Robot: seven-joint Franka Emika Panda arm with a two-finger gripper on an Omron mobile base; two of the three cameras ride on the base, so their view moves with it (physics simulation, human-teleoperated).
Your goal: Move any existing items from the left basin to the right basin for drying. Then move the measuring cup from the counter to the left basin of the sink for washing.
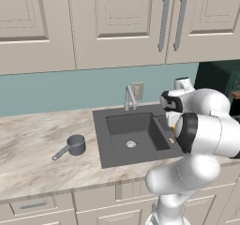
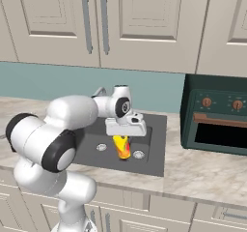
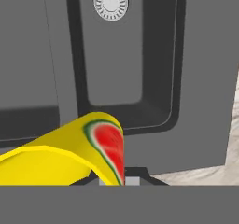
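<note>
You've got the gripper (image 2: pixel 123 140) clamped tight on the yellow cup (image 2: pixel 123 147). It's a tapered, smooth plastic-looking piece w/ a red-orange lower part; in the hand view a watermelon-slice print shows on it, red w/ a green rim. It hangs tilted over the dark grey matte sink (image 1: pixel 101 139), above the divider betw. the two bowls, clear of the floor.

The right basin (image 3: pixel 114 55) is the narrow rectangular one, rounded corners, ribbed round silver drain. In the hand view it lies just past the cup, w/ open floor around the drain. The left basin (image 1: pixel 123 130) is the wide one, and its floor around its drain is bare too.

The measuring cup (image 1: pixel 75 145) is small, round, dark grey metal w/ a thin straight handle. It sits upright on the marbled beige counter (image 1: pixel 33 149), left of the sink & well apart from its rim.

The slim silver faucet (image 1: pixel 129 97) stands at the back edge of the sink. The green oven (image 2: pixel 216 115) sits right of the sink.
</note>
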